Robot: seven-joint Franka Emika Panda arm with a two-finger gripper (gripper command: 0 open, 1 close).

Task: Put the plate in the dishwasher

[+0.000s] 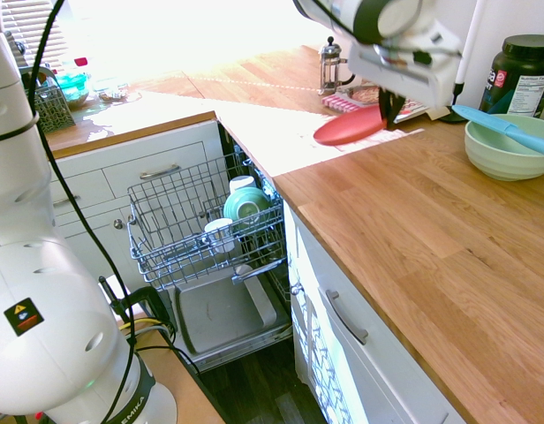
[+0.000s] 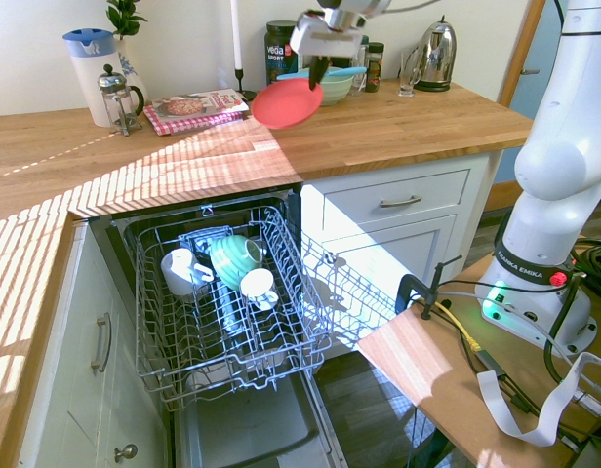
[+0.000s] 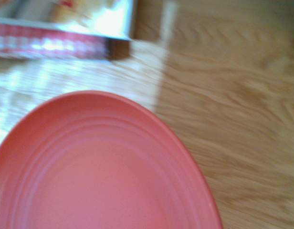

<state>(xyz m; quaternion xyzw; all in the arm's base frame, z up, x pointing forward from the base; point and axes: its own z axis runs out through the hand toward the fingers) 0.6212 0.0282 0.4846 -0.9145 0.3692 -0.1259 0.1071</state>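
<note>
My tool point(image 2: 320, 64) is clamped on the rim of the coral plate point(image 2: 287, 103), holding it tilted above the wooden table point(image 2: 398, 122). Black tub point(image 2: 282, 53) reads "VEGA SPORT"; arm base point(image 2: 533, 276) reads "FRANKA EMIKA". Dishwasher point(image 2: 227, 302) stands open below, rack out, with mugs and a green bowl point(image 2: 236, 259) inside.

Single arm: raised, reaching out from the base. Wrist housing point(image 1: 404, 66) tilted, underside facing down. End effector point(image 2: 318, 70) at the far end of the arm, above bench height; fingers point(image 2: 319, 70) point downward, closed in a grip. Lower arm section point(image 2: 564, 146) stands near upright above the base.
</note>
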